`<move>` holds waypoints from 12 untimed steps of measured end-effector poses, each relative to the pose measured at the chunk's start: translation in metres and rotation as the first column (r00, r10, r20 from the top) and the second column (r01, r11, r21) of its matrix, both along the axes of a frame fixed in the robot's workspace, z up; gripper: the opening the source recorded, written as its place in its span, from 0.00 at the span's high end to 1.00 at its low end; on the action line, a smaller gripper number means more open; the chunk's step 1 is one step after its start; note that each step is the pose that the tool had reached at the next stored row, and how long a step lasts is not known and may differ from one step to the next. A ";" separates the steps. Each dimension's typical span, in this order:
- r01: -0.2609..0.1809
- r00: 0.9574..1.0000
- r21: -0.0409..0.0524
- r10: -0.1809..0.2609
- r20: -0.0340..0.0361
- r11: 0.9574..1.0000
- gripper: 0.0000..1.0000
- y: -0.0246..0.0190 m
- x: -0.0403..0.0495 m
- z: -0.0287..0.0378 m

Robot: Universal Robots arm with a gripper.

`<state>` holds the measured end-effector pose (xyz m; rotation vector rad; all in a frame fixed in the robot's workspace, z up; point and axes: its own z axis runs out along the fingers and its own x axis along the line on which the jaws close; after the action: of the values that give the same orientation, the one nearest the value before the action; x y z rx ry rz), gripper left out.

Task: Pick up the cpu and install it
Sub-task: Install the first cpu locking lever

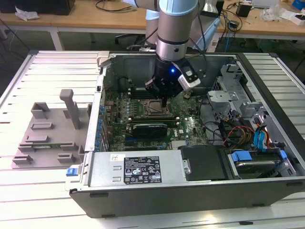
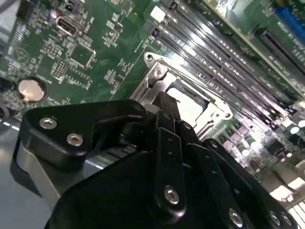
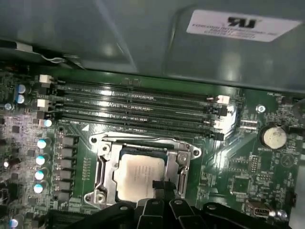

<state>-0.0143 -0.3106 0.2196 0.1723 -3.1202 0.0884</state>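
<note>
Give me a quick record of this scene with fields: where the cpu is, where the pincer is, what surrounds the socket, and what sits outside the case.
cpu: lying flat inside the socket's metal frame on the motherboard
pincer: directly over the socket, tips at the cpu's edge
beside socket: a row of empty memory slots; a coin battery further along the board
case: open, lying on its side
outside case: grey holder tray on the exterior view's left

jaws over cpu (image 2: pixel 190 107), socket (image 2: pixel 157 74)
</note>
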 end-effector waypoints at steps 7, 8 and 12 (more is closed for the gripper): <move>0.000 1.000 0.000 0.000 0.000 1.000 0.89 0.0000 0.0000 0.0440; 0.000 1.000 0.000 0.000 0.000 1.000 0.89 0.0000 0.0000 0.0466; 0.000 1.000 0.000 0.000 0.000 1.000 0.89 0.0000 0.0000 0.0466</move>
<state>-0.0143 -0.3105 0.2662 0.1723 -3.1205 0.0888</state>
